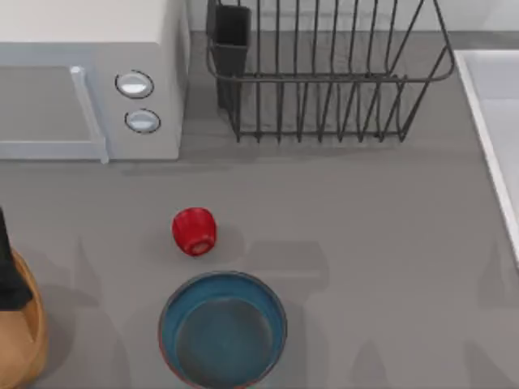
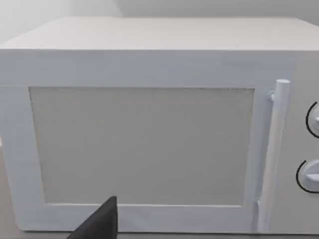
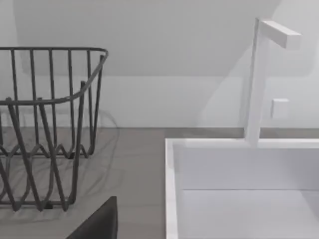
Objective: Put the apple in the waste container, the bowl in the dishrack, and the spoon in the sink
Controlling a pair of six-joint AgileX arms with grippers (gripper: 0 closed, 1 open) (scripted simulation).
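Observation:
The red apple (image 1: 195, 231) lies on the grey table left of centre, apart from everything. Just in front of it stands the bowl (image 1: 223, 328), blue-teal inside with a reddish-brown rim, upright and empty. The tan waste container (image 1: 23, 336) is cut off at the front left edge. The dark wire dishrack (image 1: 324, 81) (image 3: 45, 124) stands at the back, with its cutlery cup (image 1: 231, 40) at its left corner. The pale sink (image 1: 495, 121) (image 3: 239, 189) runs along the right edge. The spoon is out of view. My left gripper (image 2: 99, 224) faces the microwave. My right gripper (image 3: 99, 221) faces the rack and sink.
A white microwave (image 1: 89, 81) (image 2: 149, 134) with two knobs fills the back left corner. A white faucet (image 3: 259, 79) rises behind the sink. A dark part of my left arm (image 1: 6, 267) hangs over the waste container. Open table lies between the bowl and the sink.

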